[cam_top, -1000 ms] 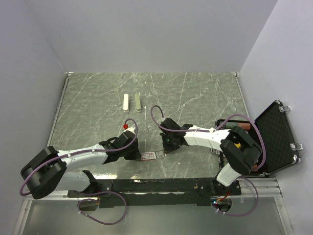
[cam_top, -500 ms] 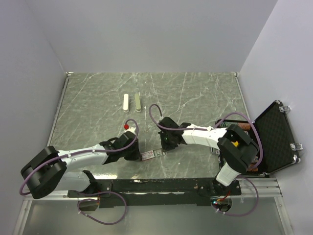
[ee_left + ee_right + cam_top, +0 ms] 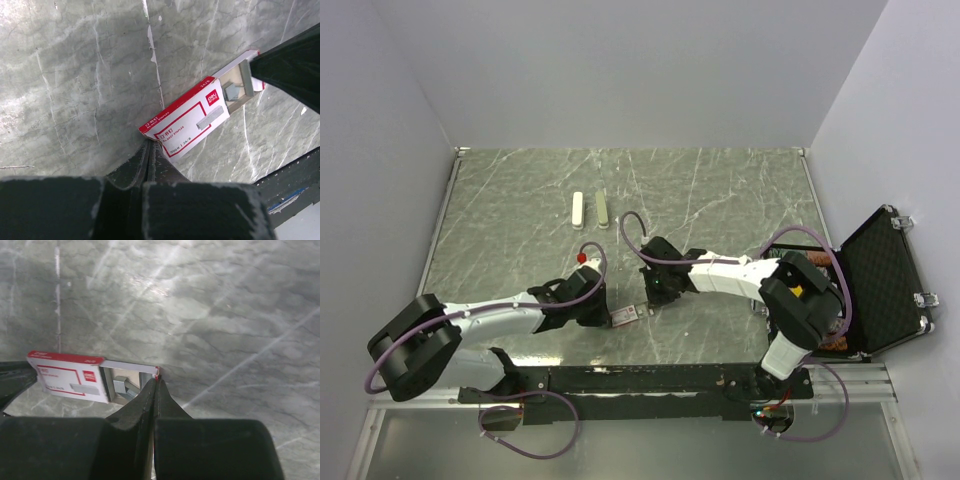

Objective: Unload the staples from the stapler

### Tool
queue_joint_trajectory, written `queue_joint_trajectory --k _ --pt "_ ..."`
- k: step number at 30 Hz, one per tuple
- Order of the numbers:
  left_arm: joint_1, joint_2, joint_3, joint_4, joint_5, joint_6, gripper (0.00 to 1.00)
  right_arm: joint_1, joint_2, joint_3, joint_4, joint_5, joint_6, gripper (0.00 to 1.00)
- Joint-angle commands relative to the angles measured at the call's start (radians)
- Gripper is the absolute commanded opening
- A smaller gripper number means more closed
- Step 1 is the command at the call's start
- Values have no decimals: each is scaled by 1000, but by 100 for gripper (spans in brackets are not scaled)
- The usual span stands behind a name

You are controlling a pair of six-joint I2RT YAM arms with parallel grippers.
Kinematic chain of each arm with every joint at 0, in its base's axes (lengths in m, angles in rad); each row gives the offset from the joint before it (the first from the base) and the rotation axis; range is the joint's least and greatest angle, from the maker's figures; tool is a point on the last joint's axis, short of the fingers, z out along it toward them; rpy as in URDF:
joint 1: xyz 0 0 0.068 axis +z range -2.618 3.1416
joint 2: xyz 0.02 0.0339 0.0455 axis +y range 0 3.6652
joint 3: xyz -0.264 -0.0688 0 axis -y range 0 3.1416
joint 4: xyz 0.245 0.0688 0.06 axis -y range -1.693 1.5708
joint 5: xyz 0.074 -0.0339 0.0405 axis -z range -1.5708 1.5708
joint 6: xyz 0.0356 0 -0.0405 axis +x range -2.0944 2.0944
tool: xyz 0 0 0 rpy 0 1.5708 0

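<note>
A small red-and-white staple box (image 3: 190, 117) lies on the marble table (image 3: 720, 200) between my two grippers. Its inner tray is slid partly out, and short grey staples (image 3: 241, 85) lie in it, as the right wrist view also shows for the staples (image 3: 122, 386). My left gripper (image 3: 151, 142) is shut on the end of the box's sleeve. My right gripper (image 3: 156, 380) is shut on the end wall of the pulled-out tray. From above, the box (image 3: 627, 317) sits between the left gripper (image 3: 608, 315) and the right gripper (image 3: 648, 305). I cannot make out a stapler for certain.
A white bar (image 3: 577, 210) and a pale green bar (image 3: 603, 210) lie side by side at the back of the table; either may be a stapler. An open black case (image 3: 880, 285) stands at the right edge. White walls close in three sides.
My right gripper has shifted a little to the left. Both grips are unchanged.
</note>
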Motion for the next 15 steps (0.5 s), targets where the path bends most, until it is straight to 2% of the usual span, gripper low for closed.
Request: queue_joint_trajectory --k 1,15 --pt "-11 20 20 -4 10 13 1 17 33 49 47 -48 -24 0" --pt "-17 34 43 2 4 18 1 69 72 104 73 -112 -87 0"
